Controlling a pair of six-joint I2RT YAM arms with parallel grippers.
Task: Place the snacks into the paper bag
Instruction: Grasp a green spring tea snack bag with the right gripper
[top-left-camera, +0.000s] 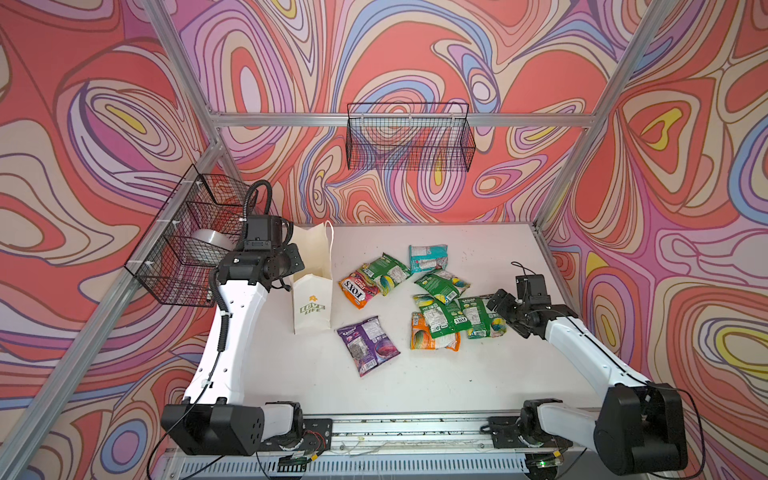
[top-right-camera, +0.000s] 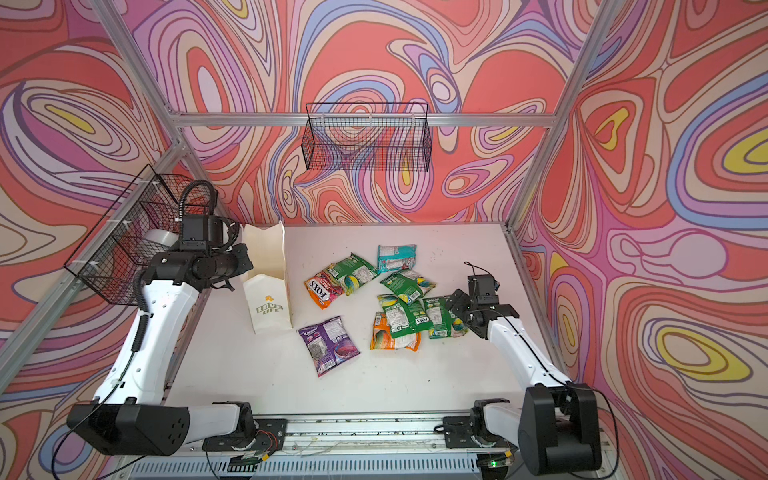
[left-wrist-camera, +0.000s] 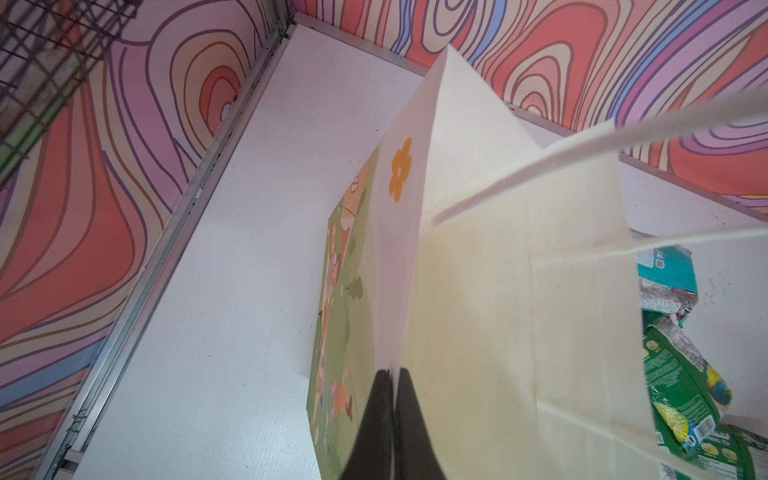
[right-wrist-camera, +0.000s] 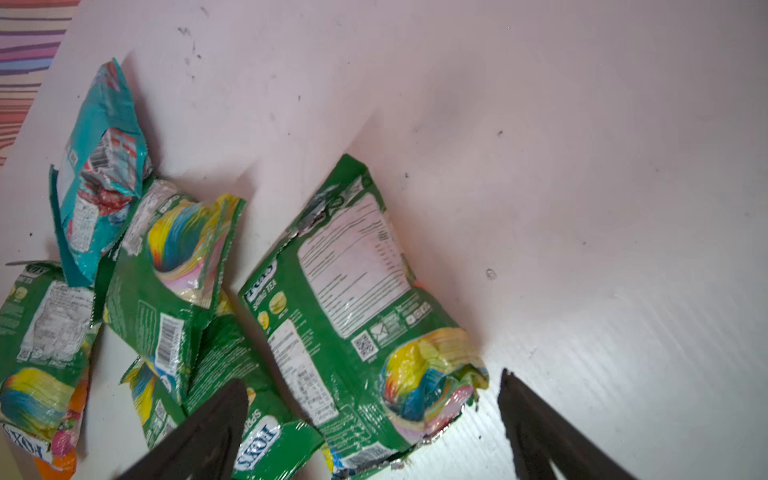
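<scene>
One wire basket (top-left-camera: 178, 249) hangs near the upright paper bag (top-left-camera: 312, 309).

Bright, even light; soft wrist-view blur

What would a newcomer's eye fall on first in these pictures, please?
Probably the heap of glossy snacks spread on the white table, mostly green, against loud swirled walls. Left of them the white paper bag stands upright, its rim pinched by the left gripper, while the right gripper hangs open over a green packet.
</scene>
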